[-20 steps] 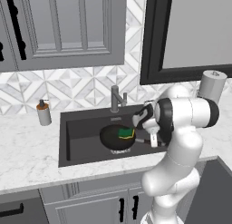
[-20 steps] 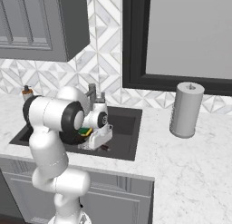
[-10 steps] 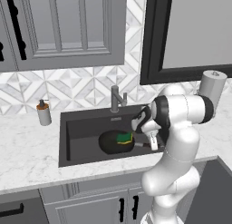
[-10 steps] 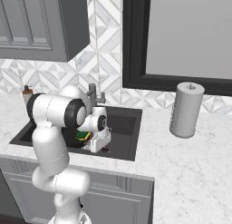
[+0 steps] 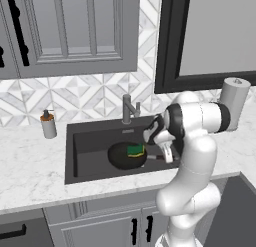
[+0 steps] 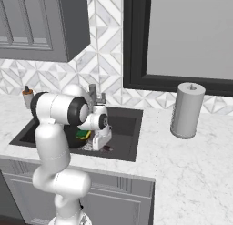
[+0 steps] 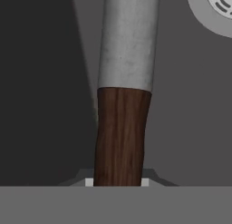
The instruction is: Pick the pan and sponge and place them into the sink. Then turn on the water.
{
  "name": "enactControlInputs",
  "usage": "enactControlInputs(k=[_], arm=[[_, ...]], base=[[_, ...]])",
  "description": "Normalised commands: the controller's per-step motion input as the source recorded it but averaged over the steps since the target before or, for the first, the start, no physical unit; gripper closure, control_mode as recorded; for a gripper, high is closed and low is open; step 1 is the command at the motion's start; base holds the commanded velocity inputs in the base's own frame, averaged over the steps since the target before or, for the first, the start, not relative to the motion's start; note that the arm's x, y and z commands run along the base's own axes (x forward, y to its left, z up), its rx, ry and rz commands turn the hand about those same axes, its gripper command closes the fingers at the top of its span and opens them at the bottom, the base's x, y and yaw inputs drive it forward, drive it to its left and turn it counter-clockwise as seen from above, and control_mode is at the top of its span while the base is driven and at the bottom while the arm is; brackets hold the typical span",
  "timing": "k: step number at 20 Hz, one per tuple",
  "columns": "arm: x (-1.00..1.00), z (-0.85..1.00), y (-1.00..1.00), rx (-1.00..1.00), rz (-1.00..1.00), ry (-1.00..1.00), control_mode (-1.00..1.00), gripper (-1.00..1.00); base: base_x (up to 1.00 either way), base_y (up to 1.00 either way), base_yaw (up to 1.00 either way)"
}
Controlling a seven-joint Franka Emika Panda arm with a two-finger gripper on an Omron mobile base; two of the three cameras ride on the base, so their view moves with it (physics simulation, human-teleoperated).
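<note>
The black pan (image 5: pixel 124 157) sits low inside the black sink (image 5: pixel 90 141), with the green-and-yellow sponge (image 5: pixel 135 150) lying in it. My gripper (image 5: pixel 167 155) is shut on the pan's reddish-brown handle (image 7: pixel 120 137) at the pan's right side. In the hand view the handle runs up from between my fingertips into the grey metal neck (image 7: pixel 129 41), and the steel drain (image 7: pixel 217 10) lies at the top right. From the right base view the sponge (image 6: pixel 83 134) peeks out behind my gripper (image 6: pixel 101 144) in the sink (image 6: pixel 125 128). No water runs from the grey faucet (image 5: pixel 128 109).
A soap dispenser (image 5: pixel 48 125) stands on the marble counter left of the sink. A paper towel roll (image 6: pixel 186 110) stands on the counter to the right. Grey wall cabinets (image 5: pixel 70 31) hang above, and a dark-framed window (image 6: pixel 182 37) sits behind the counter.
The gripper, still shut on the handle, has sunk a little lower into the basin, carrying the pan and the sponge down with it.
</note>
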Motion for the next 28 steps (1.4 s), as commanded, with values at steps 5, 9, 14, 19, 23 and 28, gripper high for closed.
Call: enactControlInputs(k=[5, 9, 14, 19, 23, 28], arm=[[0.4, -0.04, -0.03, 0.01, 0.02, 0.0, -1.0, 1.0], [0.32, -0.16, -0.01, 0.0, 0.02, 0.0, -1.0, 1.0], [0.02, -0.4, -0.02, 0.0, 0.03, 0.0, -1.0, 1.0], [0.02, -0.31, -0.01, 0.01, 0.02, 0.0, -1.0, 1.0], [0.18, -0.14, -0.04, 0.02, 0.01, 0.0, -1.0, 1.0], [0.22, -0.18, -0.09, 0.0, 0.02, 0.0, -1.0, 1.0]], base=[[0.0, 0.0, 0.0], [0.0, 0.0, 0.0], [0.0, 0.0, 0.0], [0.0, 0.0, 0.0], [0.0, 0.0, 0.0], [0.0, 0.0, 0.0]])
